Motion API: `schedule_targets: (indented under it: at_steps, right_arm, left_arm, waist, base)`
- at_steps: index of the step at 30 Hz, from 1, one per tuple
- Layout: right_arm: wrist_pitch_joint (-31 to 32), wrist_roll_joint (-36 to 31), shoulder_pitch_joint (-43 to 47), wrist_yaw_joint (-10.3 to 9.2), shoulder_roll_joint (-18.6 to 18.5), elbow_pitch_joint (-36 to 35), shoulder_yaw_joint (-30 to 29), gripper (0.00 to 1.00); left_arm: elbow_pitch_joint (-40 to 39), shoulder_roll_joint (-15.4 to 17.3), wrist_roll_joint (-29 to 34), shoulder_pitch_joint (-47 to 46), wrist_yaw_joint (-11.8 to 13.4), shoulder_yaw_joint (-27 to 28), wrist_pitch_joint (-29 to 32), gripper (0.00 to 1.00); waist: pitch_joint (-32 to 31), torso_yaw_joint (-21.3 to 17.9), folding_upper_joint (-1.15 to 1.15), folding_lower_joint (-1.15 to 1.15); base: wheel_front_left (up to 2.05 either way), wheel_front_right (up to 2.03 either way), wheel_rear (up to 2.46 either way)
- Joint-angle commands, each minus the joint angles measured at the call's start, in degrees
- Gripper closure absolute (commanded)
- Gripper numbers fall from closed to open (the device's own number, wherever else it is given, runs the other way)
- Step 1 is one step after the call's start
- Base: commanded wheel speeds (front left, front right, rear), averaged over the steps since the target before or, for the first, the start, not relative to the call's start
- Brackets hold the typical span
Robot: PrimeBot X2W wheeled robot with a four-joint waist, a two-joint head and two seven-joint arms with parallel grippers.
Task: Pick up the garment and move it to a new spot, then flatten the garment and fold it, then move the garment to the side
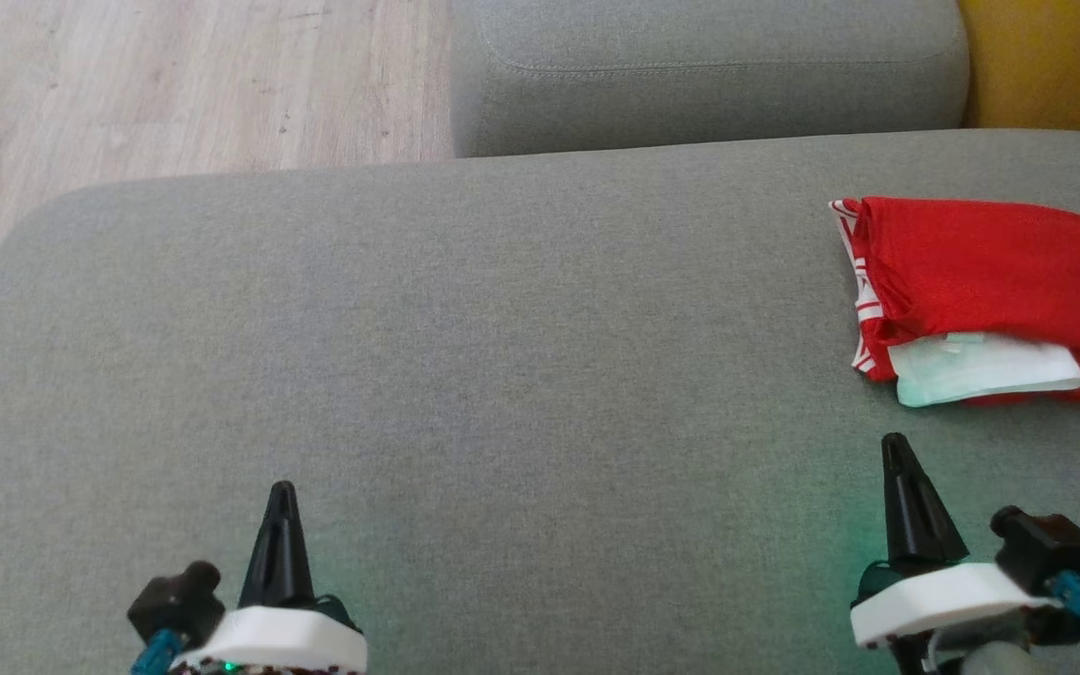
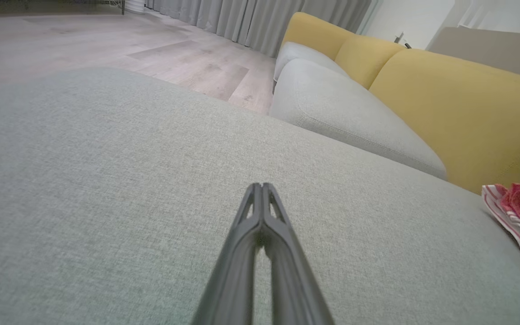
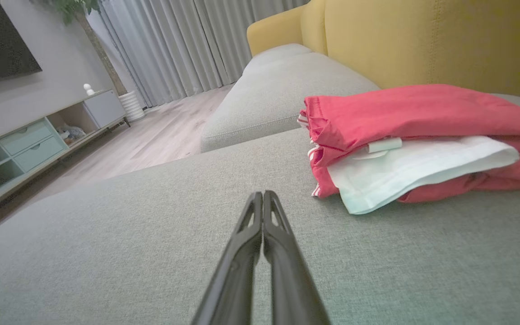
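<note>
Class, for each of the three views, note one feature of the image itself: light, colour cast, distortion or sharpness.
Head view: even light, a green glow on the grey cushion beside the right gripper. Left wrist view: wide-angle stretch makes the fingers of the left gripper loom large. Right wrist view: the red garment is sharp, a soft shadow beneath it.

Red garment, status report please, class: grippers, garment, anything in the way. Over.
Left gripper shut, empty, over grey cushion. Right gripper shut, empty, short of red garment. Garment folded, at cushion's right side. Nothing between them.
</note>
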Motion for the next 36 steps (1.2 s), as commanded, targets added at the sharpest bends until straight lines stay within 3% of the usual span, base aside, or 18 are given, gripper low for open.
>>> schedule_targets:
  at_steps: [1,36]
  right_arm:
    - [0.32,1.4,-2.58,0.0,-0.39,-2.01,-0.2,1.0]
    - [5.54,25.76,-4.18,-0.02,-1.11,-2.69,-1.77,1.0]
  left_arm:
    - [-2.02,0.02,-1.04,-2.61,-0.14,0.81,0.32,1.0]
    - [-4.1,0.11,-21.14,-3.41,-2.29,5.56,6.36,1.0]
  waist:
    - [0.0,-0.01,0.0,0.0]
    - [-0.31,-0.75,0.0,0.0]
  base:
    - [0.0,0.0,0.0]
    - [0.0,0.0,0.0]
